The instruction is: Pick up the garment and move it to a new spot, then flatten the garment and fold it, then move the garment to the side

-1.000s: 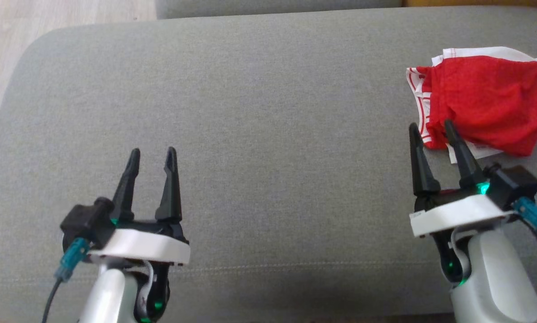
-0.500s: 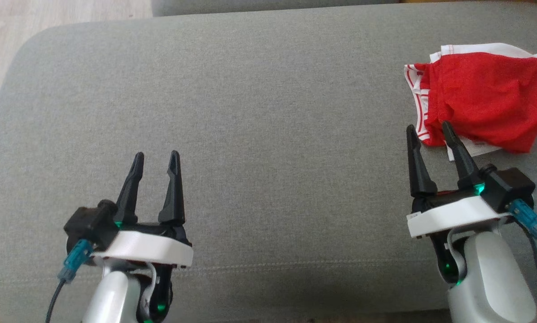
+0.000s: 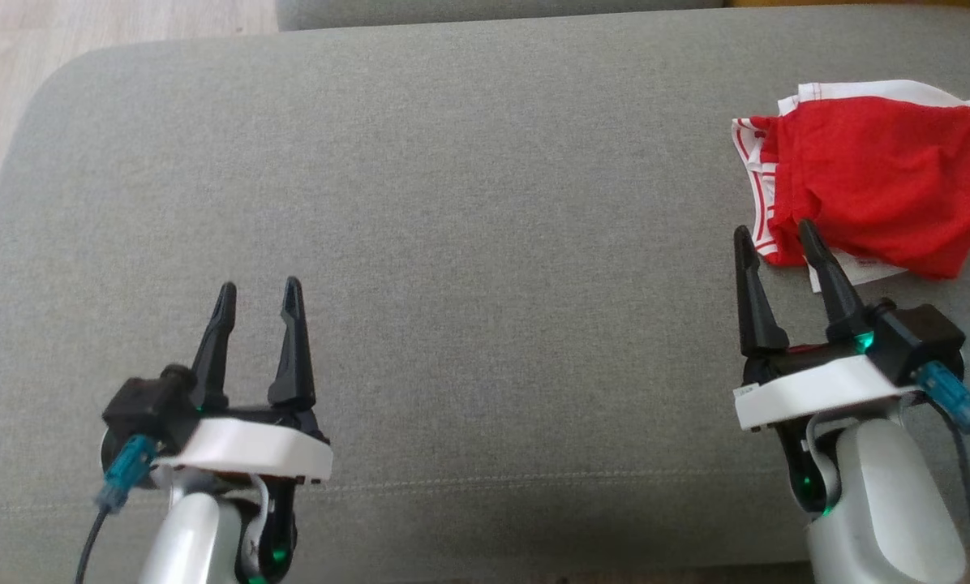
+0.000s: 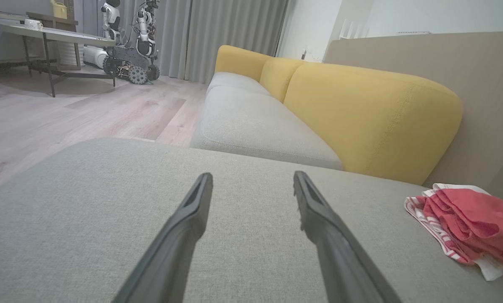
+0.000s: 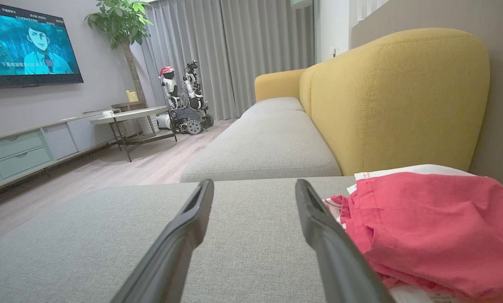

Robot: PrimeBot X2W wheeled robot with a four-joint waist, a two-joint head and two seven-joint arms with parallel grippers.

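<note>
Garment first: we count one, a red woven-cloth piece with white, red-striped trim, lying crumpled and loosely folded on the far right of the one grey fabric cushion. Its surface is wrinkled, its outline roughly rectangular, and white edging shows along its far and left sides. The cushion is flat, finely textured and round-cornered, with a stitched seam along its near edge.

We see two grippers, each with two long, dark, tapering fingers on a white wrist. The left gripper hovers over bare cushion at the lower left, well apart from the garment, its fingers spread wide and holding nothing. The right gripper is also spread wide and empty. Its right finger lies just beside the garment's near left corner; we cannot tell whether it touches the cloth.

Behind the cushion stands a yellow upholstered sofa back with smooth, rounded tops.

Compared with half a second ago, the left gripper sits slightly lower and further left in the head view. The right gripper and the garment lie as before.
</note>
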